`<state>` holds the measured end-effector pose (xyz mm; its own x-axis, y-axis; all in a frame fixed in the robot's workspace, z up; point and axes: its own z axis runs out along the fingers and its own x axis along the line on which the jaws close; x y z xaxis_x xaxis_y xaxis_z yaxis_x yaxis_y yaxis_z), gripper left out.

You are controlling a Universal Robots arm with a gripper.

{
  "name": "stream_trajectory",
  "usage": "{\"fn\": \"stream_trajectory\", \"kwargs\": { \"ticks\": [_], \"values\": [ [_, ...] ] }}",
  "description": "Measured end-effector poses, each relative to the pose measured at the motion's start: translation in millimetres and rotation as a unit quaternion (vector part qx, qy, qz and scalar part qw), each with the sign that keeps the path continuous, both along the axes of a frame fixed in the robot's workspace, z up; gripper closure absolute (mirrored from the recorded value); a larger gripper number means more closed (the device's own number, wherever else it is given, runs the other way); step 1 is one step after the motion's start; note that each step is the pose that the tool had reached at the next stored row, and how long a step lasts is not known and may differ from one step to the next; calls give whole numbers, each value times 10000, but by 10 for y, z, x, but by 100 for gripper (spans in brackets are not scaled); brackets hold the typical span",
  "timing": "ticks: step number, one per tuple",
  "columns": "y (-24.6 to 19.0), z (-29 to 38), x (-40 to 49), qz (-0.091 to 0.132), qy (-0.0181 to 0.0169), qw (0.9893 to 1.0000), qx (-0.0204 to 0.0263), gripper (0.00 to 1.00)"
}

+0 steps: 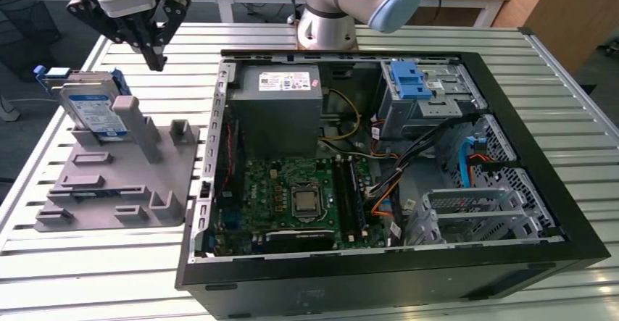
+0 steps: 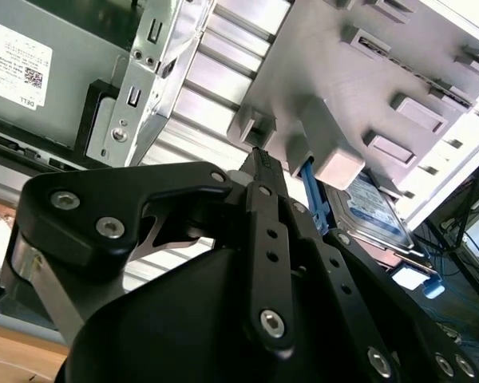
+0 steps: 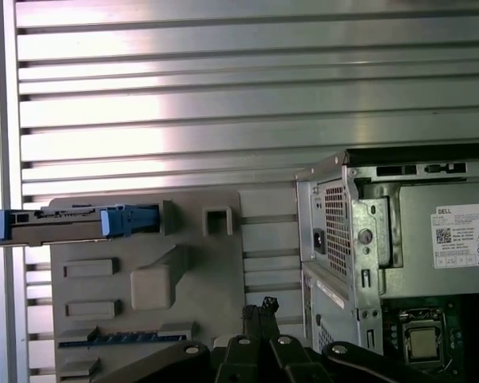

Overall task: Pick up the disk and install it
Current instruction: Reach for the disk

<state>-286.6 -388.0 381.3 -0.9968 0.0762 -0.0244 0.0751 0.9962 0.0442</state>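
The disk (image 1: 92, 109) stands on edge in a slot at the back of the grey holder block (image 1: 116, 190), at the exterior view's left; its blue side rails and blue-and-white label face the camera. In the first wrist view the disk (image 3: 80, 223) appears edge-on, and in the second wrist view the disk (image 2: 375, 209) leans behind a grey post. My gripper (image 1: 155, 61) hangs above the table, up and to the exterior view's right of the disk and apart from it. Its black fingers (image 3: 259, 309) are shut together with nothing between them, as the fingertips (image 2: 260, 159) also show.
The open computer case (image 1: 541, 82) fills the middle and right of the slatted metal table (image 1: 97, 277). Inside are a grey power-supply box (image 1: 280, 103), a green motherboard (image 1: 290, 198), a drive bay with a blue latch (image 1: 414, 82) and a metal drive cage (image 1: 464, 209).
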Motion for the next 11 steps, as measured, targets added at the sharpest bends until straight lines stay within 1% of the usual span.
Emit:
{"fn": "stream_trajectory", "kwargs": {
  "ticks": [5, 11],
  "values": [
    [6, 0, -53, 0, 0, 10000, 0, 89],
    [11, 0, -82, 0, 0, 10000, 0, 89]
  ]
}}
